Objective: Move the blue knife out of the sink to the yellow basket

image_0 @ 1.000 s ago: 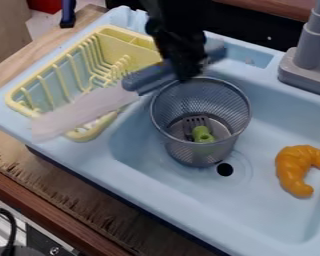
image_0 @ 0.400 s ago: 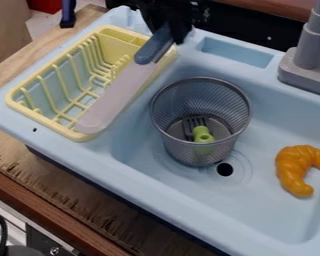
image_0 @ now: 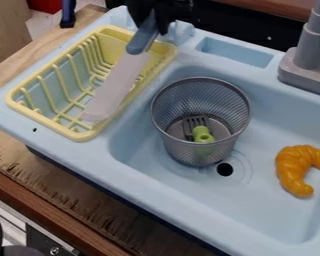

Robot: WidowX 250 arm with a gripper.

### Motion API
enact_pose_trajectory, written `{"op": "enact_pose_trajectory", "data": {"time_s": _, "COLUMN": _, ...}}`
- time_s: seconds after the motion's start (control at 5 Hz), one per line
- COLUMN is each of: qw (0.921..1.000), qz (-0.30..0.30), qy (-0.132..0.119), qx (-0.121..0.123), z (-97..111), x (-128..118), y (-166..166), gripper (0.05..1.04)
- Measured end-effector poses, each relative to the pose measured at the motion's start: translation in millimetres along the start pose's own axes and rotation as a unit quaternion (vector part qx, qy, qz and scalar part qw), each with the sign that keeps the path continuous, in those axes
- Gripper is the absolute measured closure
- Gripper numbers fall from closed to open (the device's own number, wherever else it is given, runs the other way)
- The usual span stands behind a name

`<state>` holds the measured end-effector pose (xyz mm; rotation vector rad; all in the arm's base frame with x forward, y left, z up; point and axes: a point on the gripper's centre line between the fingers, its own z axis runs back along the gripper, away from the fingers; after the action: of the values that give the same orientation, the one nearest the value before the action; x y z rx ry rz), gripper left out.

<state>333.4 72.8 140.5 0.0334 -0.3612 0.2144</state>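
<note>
At the top edge, left of centre, the black gripper (image_0: 152, 19) is shut on the blue handle of the knife (image_0: 118, 82). The knife slants down and left, its pale blade over the right side of the yellow basket (image_0: 86, 134) and its tip near the basket's lower rim. Whether the blade touches the basket, I cannot tell. The basket is a slotted dish rack on the left ledge of the light blue sink (image_0: 256, 220).
A grey mesh cup (image_0: 203, 147) with a green-handled fork (image_0: 202, 133) inside stands in the basin beside the drain. An orange croissant (image_0: 297, 170) lies at the right. The grey faucet (image_0: 308, 60) rises at the upper right.
The gripper has moved left and up with the knife in it. The knife has swung to a steeper slant, and its blade has shifted further over the basket.
</note>
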Motion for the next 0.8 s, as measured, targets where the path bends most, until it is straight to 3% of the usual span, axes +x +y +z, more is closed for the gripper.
{"op": "enact_pose_trajectory", "data": {"time_s": 0.2, "qw": 0.9999, "qz": -0.001, "qy": 0.013, "qx": 0.003, "z": -4, "x": 6, "y": 9, "gripper": 0.716}}
{"op": "enact_pose_trajectory", "data": {"time_s": 0.8, "qw": 0.9969, "qz": -0.068, "qy": 0.019, "qx": -0.034, "z": -16, "x": 25, "y": 27, "gripper": 0.716}}
